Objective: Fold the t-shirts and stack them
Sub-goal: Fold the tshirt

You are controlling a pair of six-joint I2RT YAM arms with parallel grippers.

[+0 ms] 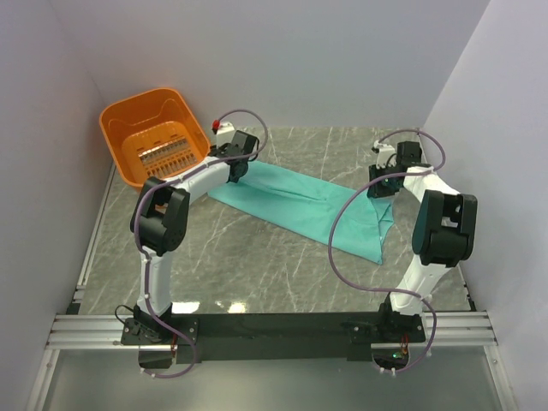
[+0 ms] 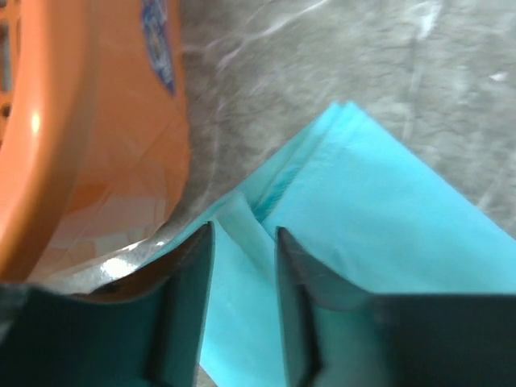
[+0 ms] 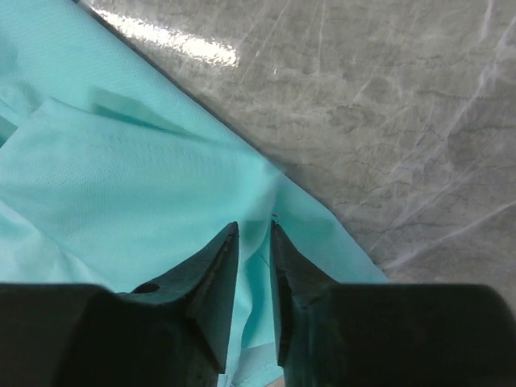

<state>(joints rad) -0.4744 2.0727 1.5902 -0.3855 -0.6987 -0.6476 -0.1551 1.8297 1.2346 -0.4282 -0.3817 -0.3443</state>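
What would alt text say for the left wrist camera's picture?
A folded teal t-shirt lies on a grey marbled table, with the dark left tool open just over its edge. An orange basket fills the left side.

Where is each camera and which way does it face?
Top: above and behind, looking down on table, shirt, basket; left arm, right arm show.
Left wrist: on left arm, down at shirt corner by basket; left gripper shows.
Right wrist: on right arm, down at shirt's other end; right gripper shows.
Shared: all see the shirt.
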